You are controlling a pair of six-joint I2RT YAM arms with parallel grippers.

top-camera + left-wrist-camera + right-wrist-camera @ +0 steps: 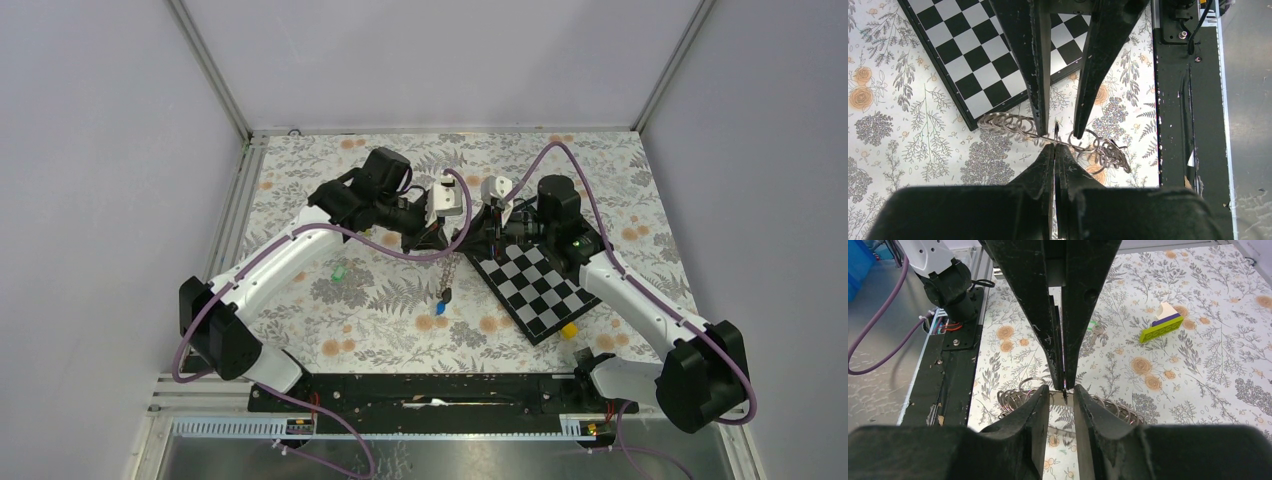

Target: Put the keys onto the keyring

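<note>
The keyring (449,272), a silver chain of rings, dangles above the table's middle. A black-brown key (446,294) and a blue key (440,310) hang at its lower end. My left gripper (447,245) is shut on a ring of the keyring (1008,125), its tips (1055,147) pinched together. Facing it tip to tip, my right gripper (478,243) is open. The right gripper (1062,397) straddles the left one's tip, with keyring rings (1010,399) showing on both sides. The green key (339,272) lies on the cloth to the left.
A black-and-white checkerboard (535,280) lies under the right arm, a small yellow block (568,330) at its near corner. A yellow-green stick with a white piece (1160,325) rests farther back. The black base rail (430,392) runs along the near edge.
</note>
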